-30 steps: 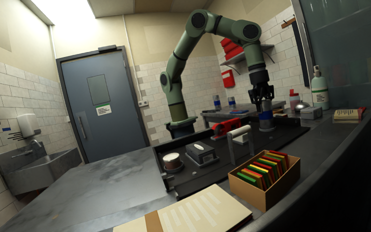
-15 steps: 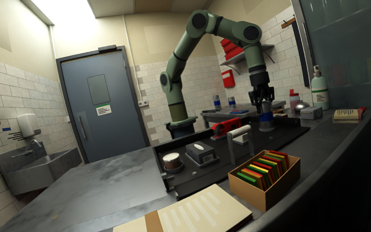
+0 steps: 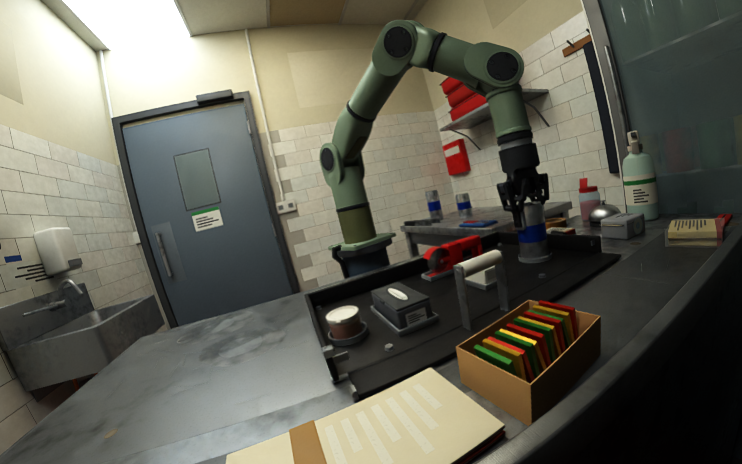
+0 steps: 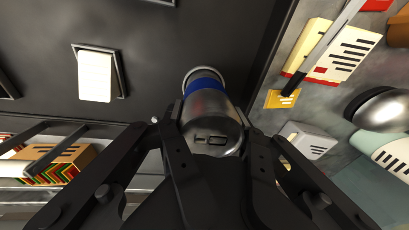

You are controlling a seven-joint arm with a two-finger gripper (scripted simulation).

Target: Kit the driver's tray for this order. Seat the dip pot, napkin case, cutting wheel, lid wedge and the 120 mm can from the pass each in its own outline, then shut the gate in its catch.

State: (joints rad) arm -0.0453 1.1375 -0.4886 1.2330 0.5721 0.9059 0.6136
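The silver can with a blue band [image 3: 532, 232] [image 4: 208, 108] stands upright on a round outline at the far end of the black tray [image 3: 438, 306], and I grip it near its top with my gripper [image 3: 523, 201] [image 4: 210, 114]. The dip pot [image 3: 344, 323] and the napkin case [image 3: 402, 304] sit in outlines at the tray's near end. The red cutting wheel [image 3: 450, 255] lies further back, and the white lid wedge [image 4: 95, 75] sits in its frame. The gate with its white roller [image 3: 480, 273] stands up from the tray's side.
A cardboard box of coloured folders [image 3: 528, 350] sits right of the tray, with a notepad [image 3: 383, 427] in front. A bell [image 3: 602, 210], grey box [image 3: 621, 224], spray bottle [image 3: 639, 178] and pads [image 3: 692, 230] crowd the counter beyond. Two more cans [image 3: 448, 205] stand on a rear table.
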